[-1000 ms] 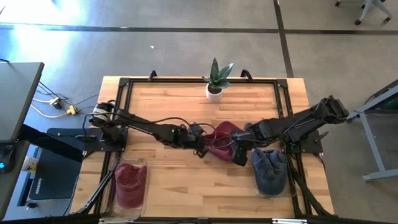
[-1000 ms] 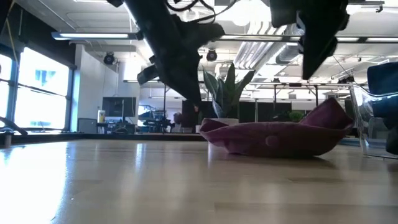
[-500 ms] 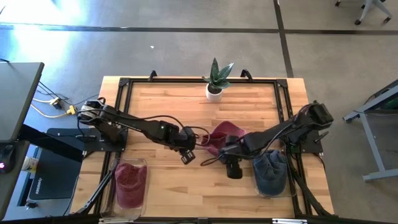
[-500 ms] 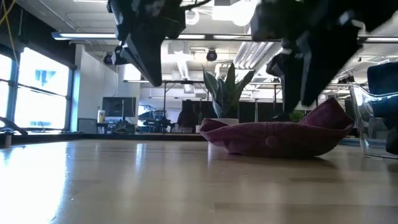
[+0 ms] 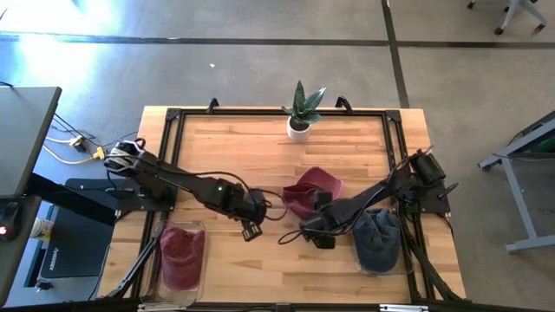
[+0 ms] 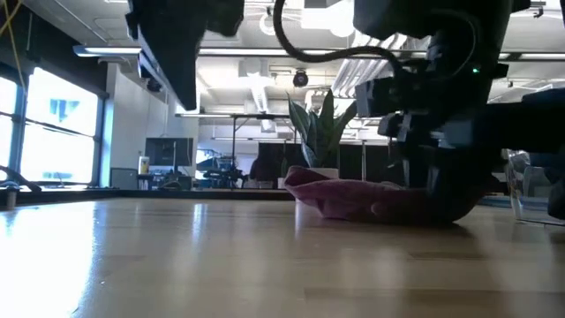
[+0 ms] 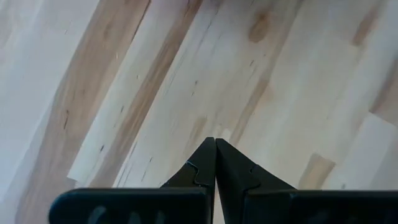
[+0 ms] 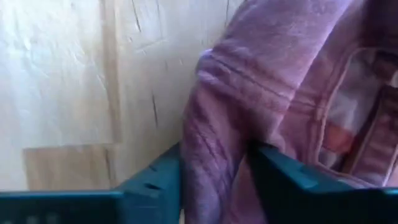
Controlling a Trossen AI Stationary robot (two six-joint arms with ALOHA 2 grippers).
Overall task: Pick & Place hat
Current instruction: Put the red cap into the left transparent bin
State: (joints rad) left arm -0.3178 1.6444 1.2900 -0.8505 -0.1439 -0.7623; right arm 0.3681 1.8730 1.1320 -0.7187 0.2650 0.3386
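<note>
The maroon hat (image 5: 312,186) (image 6: 353,193) lies crumpled on the wooden table's middle, resting on its crown. My right gripper (image 5: 314,227) (image 6: 437,190) is down at the hat's near edge, closing on a bunched fold of it (image 8: 214,168). My left gripper (image 5: 251,230) (image 7: 215,146) is shut with nothing in it. It hovers over bare wood to the left of the hat, clear of it, and shows high up in the low view (image 6: 181,79). My right gripper has a thick, ridged fold at the hat's near edge (image 8: 214,124) between its two fingers (image 8: 155,186). It comes from above, pointing down. The rest of the hat (image 8: 292,68) spreads away beyond the fingers and lies on the table, not lifted.
A potted plant (image 5: 299,121) (image 6: 322,132) stands at the table's far edge. A clear bin at the near left holds a maroon hat (image 5: 180,253). A clear bin at the near right (image 6: 530,181) holds a blue-grey hat (image 5: 377,238). Bare wood lies between the bins.
My left gripper has drawn back from the hat toward the table's near left and risen. My right gripper has moved from over the hat toward the near edge, then come down at the hat's near edge. The hat has stayed on the table.
</note>
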